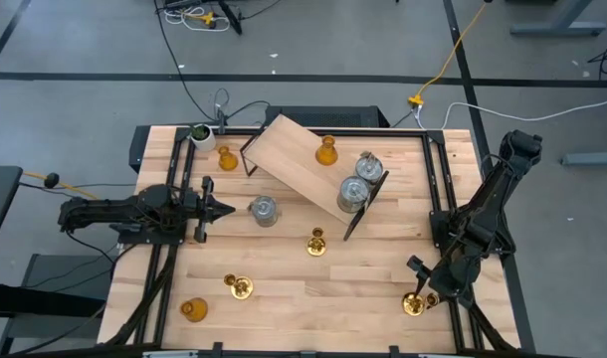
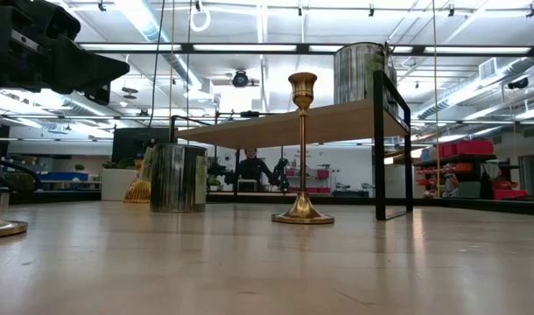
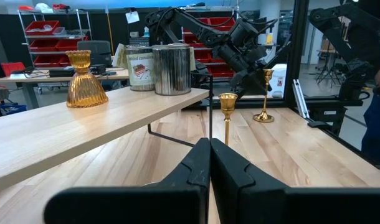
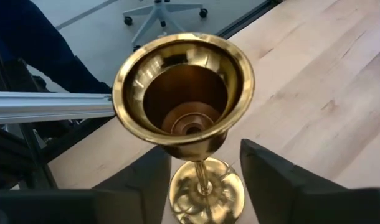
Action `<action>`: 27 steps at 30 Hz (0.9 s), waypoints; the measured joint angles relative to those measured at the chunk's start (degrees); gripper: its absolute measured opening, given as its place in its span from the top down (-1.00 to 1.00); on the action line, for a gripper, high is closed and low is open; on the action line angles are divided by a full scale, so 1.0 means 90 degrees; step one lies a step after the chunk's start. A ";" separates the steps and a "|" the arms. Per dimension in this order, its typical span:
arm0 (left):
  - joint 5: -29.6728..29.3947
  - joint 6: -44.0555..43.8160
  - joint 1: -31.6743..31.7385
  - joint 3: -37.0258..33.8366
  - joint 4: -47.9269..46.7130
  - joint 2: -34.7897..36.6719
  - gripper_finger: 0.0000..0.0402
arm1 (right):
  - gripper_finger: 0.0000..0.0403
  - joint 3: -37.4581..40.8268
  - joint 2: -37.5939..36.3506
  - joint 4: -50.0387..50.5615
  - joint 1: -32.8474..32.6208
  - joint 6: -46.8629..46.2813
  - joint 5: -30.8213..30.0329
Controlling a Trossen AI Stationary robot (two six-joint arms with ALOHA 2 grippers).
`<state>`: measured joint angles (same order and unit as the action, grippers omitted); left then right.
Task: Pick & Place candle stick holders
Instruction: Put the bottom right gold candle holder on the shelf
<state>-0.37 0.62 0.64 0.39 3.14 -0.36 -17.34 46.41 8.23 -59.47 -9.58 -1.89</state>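
My right gripper is open near the table's right near corner. Its two fingers stand on either side of the stem of a slim brass candle stick holder, which stands upright on its round base; I see no touch. My left gripper is shut and empty at the table's left, pointing at a silver cylinder. Two more brass sticks and two amber holders stand on the table. One amber holder and two silver cylinders stand on the raised wooden shelf.
The shelf on its black frame stands slantwise across the table's far middle. A small white pot with a green plant stands at the far left corner. A black rail runs along the table's right edge. Bare wood lies between the two near brass sticks.
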 joint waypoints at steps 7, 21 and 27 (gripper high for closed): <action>0.0002 0.0000 0.0000 -0.0001 0.0000 0.0000 0.94 | 0.36 0.0000 0.0000 0.0000 0.0000 0.0005 0.0000; -0.0001 0.0000 0.0000 0.0001 0.0000 0.0000 0.94 | 0.84 0.0000 0.0000 -0.0021 -0.0001 -0.0052 -0.0016; 0.0001 0.0000 -0.0002 0.0000 0.0000 0.0000 0.94 | 0.89 0.0000 0.0000 -0.0034 0.0001 -0.0049 -0.0019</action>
<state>-0.36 0.62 0.62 0.39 3.14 -0.36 -17.34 46.41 7.92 -59.46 -10.02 -2.07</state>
